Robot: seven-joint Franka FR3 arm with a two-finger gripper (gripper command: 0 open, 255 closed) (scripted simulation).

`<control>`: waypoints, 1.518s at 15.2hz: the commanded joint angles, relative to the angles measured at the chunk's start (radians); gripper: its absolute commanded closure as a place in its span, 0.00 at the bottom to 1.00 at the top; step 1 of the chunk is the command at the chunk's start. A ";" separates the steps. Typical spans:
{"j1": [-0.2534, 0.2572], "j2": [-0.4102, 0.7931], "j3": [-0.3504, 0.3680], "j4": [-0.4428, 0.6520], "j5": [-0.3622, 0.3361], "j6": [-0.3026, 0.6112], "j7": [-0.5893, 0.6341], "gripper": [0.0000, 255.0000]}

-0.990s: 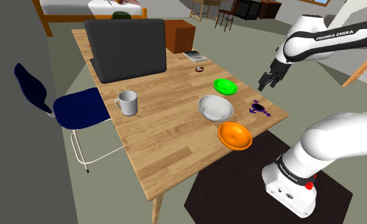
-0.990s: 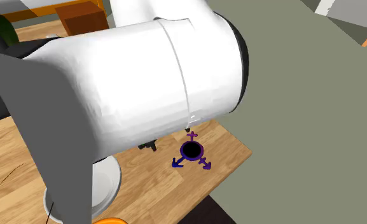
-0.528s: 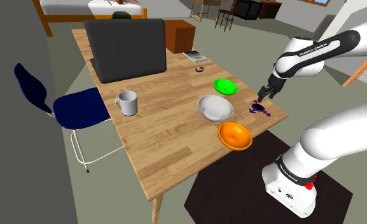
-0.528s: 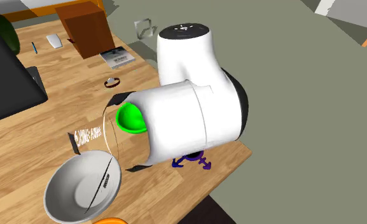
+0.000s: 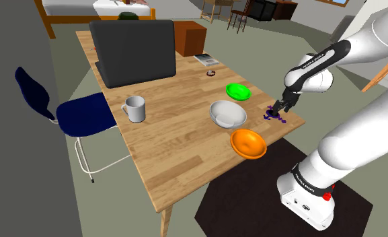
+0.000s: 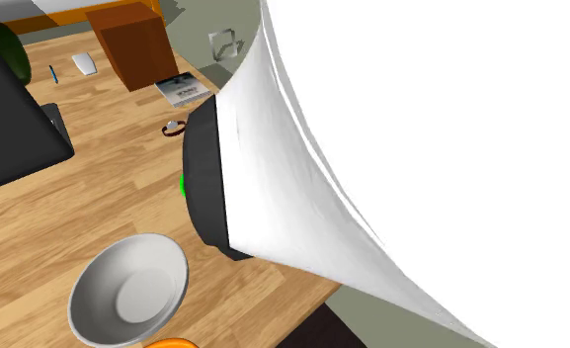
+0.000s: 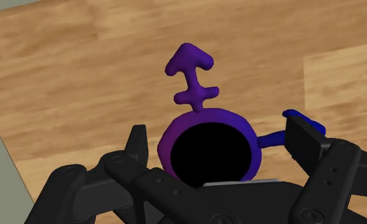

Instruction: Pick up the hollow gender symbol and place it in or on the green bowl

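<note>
On the wooden table (image 5: 172,134), wide-open jaws straddle a purple hollow-ringed symbol (image 7: 207,118) with arrow-tipped arms, one blue.

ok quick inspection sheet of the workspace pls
surface: wooden table, flat, holds everything below
job's things: purple gender symbol lying flat near the table edge; green bowl empty, apart from it
clutter: white bowl, orange bowl, mug, laptop, brown box
grippers: gripper open, low over the symbol, fingers either side of its ring, not clasping
cables: nothing seen
surroundings: blue chair beside the table, dark rug under the stand
</note>
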 commanded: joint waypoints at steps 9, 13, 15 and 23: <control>0.019 0.117 0.000 -0.005 0.127 0.107 -0.090 0.00; 0.019 0.117 -0.001 -0.005 0.127 0.107 -0.090 1.00; 0.019 0.117 -0.001 -0.005 0.127 0.107 -0.090 1.00; 0.019 0.097 -0.005 -0.005 0.100 0.090 -0.071 1.00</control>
